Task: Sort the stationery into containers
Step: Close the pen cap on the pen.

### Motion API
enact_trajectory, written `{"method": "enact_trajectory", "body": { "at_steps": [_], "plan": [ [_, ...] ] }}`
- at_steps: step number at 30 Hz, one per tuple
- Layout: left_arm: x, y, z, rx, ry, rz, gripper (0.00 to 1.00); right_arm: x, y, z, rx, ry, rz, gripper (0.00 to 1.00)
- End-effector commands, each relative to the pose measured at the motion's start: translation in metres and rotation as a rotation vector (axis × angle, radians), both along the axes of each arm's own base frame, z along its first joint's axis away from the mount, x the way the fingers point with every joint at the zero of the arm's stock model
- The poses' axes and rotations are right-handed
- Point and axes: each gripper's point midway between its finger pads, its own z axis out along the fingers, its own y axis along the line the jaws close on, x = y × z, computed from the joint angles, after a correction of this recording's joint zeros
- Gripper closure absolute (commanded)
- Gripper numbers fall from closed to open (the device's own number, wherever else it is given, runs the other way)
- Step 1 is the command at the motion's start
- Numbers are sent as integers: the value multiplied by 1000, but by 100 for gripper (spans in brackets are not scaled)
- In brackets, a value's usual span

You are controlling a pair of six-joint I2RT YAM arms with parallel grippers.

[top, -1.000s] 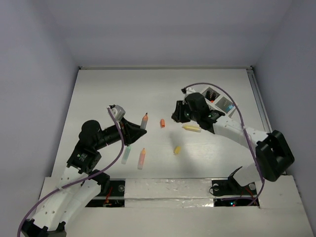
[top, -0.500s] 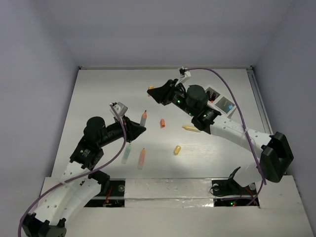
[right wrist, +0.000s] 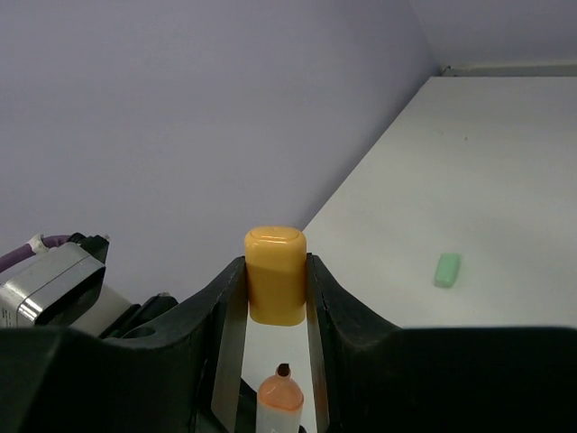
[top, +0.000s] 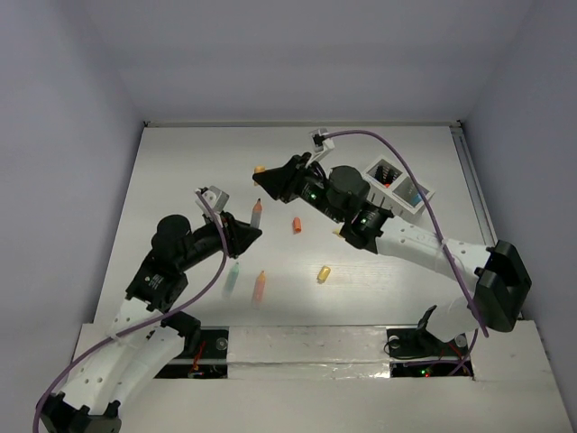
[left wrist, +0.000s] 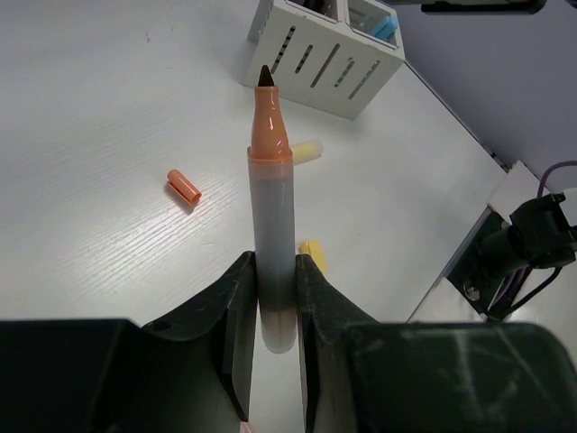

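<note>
My left tool is clamped on the lower barrel of a grey marker. The marker stands straight out of the jaws with its orange tip and dark nib bare. My right tool is closed on a stubby yellow cap, held well above the surface. Just below that cap the marker's nib pokes into the right wrist view, close to the cap but apart from it.

Ahead of the left tool and to its left, an orange cap lies loose. Just beside the tool's right finger sits a small yellow piece. Further out, past the marker tip, lies a pale yellow highlighter. From overhead, a mint highlighter and an orange highlighter lie side by side behind the left tool, toward the arm bases.

Farthest out stands the white box with slotted sides. A light blue piece sticks up in one compartment, and overhead shows something dark in another; I cannot tell what it is.

The box is cut off by the top edge of the left wrist view. Overhead, the right arm covers part of the yellow highlighter. A small green piece lies off to the right of the right tool, too small to identify.
</note>
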Motion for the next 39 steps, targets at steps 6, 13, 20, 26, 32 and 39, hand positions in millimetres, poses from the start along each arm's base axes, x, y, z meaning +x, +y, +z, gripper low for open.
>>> {"method": "enact_trajectory", "body": {
  "at_steps": [6,13,20,26,32,39],
  "plan": [
    [8,11,15,-13,-52,77,100,-10,9,20,42,-39,-13,88],
    [9,16,19,-15,-64,108,100,-14,21,7,24,-15,7,88],
    [9,16,20,-18,-72,104,100,-16,28,1,14,-3,18,88],
    [9,18,22,-18,-75,117,100,-19,30,-5,9,5,22,88],
    [11,22,22,-16,-75,144,100,-27,32,-8,17,8,29,88],
    [10,25,28,-27,-92,162,100,-40,36,-14,29,17,46,88]
  ]
}}
